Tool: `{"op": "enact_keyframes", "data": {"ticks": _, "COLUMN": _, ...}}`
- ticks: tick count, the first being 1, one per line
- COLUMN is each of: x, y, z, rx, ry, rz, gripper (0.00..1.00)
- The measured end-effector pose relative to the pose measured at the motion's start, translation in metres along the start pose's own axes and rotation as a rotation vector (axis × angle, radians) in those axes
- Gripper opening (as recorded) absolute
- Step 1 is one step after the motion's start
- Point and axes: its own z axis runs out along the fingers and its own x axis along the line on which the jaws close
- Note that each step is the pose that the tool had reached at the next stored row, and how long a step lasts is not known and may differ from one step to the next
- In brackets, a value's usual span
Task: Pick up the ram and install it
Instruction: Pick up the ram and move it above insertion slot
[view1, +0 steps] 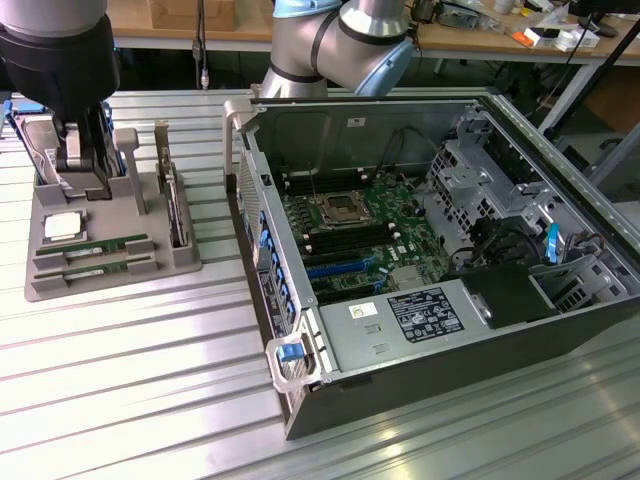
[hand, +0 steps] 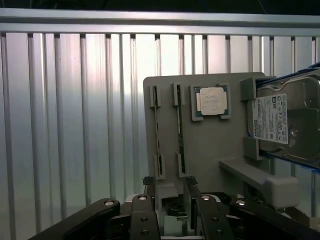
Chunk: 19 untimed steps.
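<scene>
The gripper (view1: 85, 165) hangs over the far end of the gray parts tray (view1: 170, 262), at ten o'clock in the exterior view. In the wrist view its jaws (hand: 170, 200) stand partly open with nothing held between the black fingers (hand: 149, 206).

The ram stick (view1: 105, 246) stands on its long edge in a slot of the tray, at six o'clock of the gripper and apart from it. A second ram stick (view1: 95, 267) stands in the next slot, parallel and just beside the first. The wrist view shows both (hand: 156, 131) (hand: 180, 132) standing lengthwise.

The processor chip (view1: 62, 226) rests in its pocket at ten o'clock of the sticks. The hard drive (hand: 287, 120) sits at the tray's edge.

The open computer case (view1: 420, 385) lies at three o'clock of the tray on the ribbed metal table (view1: 120, 390), its motherboard (view1: 350, 225) exposed.
</scene>
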Motion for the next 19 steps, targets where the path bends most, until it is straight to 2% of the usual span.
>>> {"op": "enact_keyframes", "data": {"ticks": 4, "x": 0.0, "y": -0.0001, "z": 0.0026, "rx": -0.0001, "ry": -0.004, "rz": 0.0, "gripper": 0.36}}
{"op": "enact_keyframes", "data": {"ticks": 9, "x": 0.001, "y": -0.0004, "z": 0.0082, "rx": -0.0002, "ry": -0.013, "rz": -0.001, "gripper": 0.36}}
{"op": "enact_keyframes", "data": {"ticks": 13, "x": 0.001, "y": -0.0005, "z": 0.0102, "rx": -0.0004, "ry": -0.0155, "rz": -0.001, "gripper": 0.36}}
{"op": "enact_keyframes", "data": {"ticks": 19, "x": 0.001, "y": -0.0007, "z": 0.0166, "rx": -0.0006, "ry": -0.0241, "rz": -0.001, "gripper": 0.36}}
